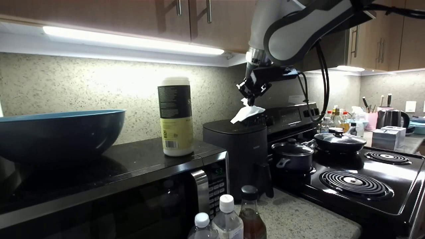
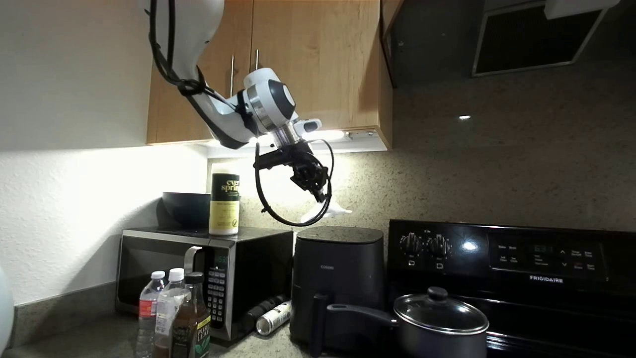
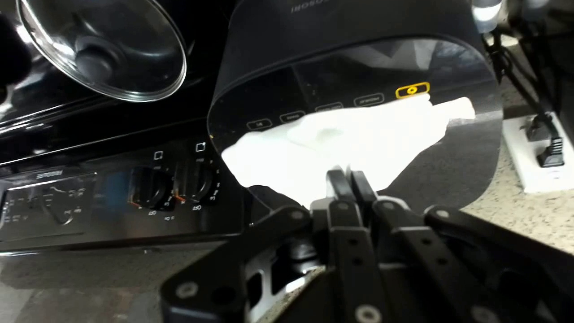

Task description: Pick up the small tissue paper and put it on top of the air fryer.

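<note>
The small tissue paper (image 1: 247, 114) is a white crumpled wad. My gripper (image 1: 251, 101) is shut on it, with the fingers pointing down. The tissue hangs below and around the fingertips, also in an exterior view (image 2: 337, 211), where a cable partly covers it. The air fryer (image 1: 235, 156) is black and upright with a flat top, also in an exterior view (image 2: 338, 263). The tissue is just above its top, with a small gap showing. In the wrist view the tissue (image 3: 323, 143) spreads over the air fryer's dark top (image 3: 466, 157), and the fingertips (image 3: 350, 181) pinch it.
A microwave (image 2: 263, 268) stands beside the air fryer, bearing a wipes canister (image 1: 176, 116) and a large bowl (image 1: 66, 136). A stove (image 1: 398, 186) with a lidded pot (image 1: 297, 159) is on the other side. Bottles (image 1: 229, 219) stand in front. Cabinets (image 2: 318, 64) hang above.
</note>
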